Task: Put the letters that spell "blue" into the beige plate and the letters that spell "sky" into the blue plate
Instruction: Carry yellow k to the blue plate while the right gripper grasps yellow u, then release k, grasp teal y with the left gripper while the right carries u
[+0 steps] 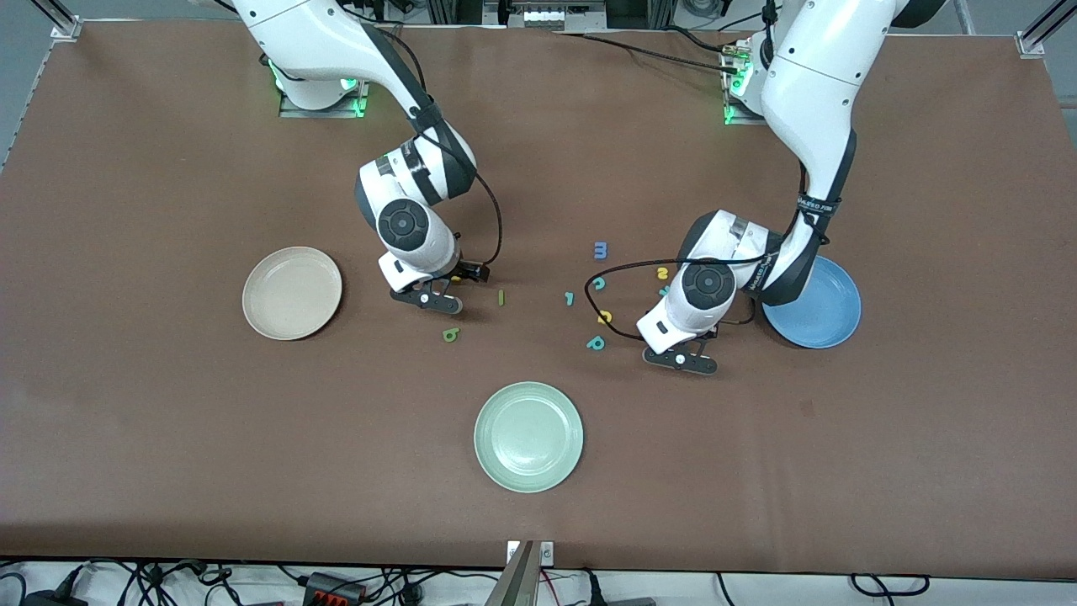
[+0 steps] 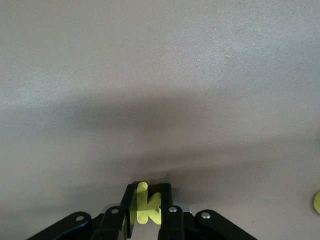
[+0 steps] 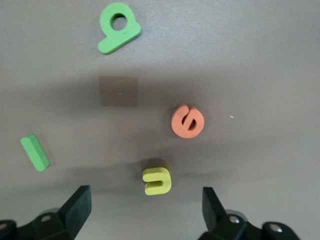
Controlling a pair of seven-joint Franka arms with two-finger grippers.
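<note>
My left gripper (image 2: pixel 149 188) is shut on the yellow k (image 2: pixel 149 206). It stands low at the table beside the blue plate (image 1: pixel 829 316), on the side toward the right arm's end (image 1: pixel 683 360). My right gripper (image 3: pixel 146 192) is open over the yellow u (image 3: pixel 156 181), near the beige plate (image 1: pixel 292 293). The orange e (image 3: pixel 187 121), green b (image 3: pixel 119 27) and green l (image 3: pixel 35 152) lie close by on the table. In the front view the l (image 1: pixel 501 297) and b (image 1: pixel 451 334) show beside the right gripper (image 1: pixel 437 300).
A pale green plate (image 1: pixel 528 436) sits nearest the front camera. Between the arms lie a blue m (image 1: pixel 601 250), a teal c (image 1: pixel 599 284), a teal p (image 1: pixel 596 342), a small teal letter (image 1: pixel 569 298) and two yellow letters, one (image 1: pixel 662 273) by the left wrist.
</note>
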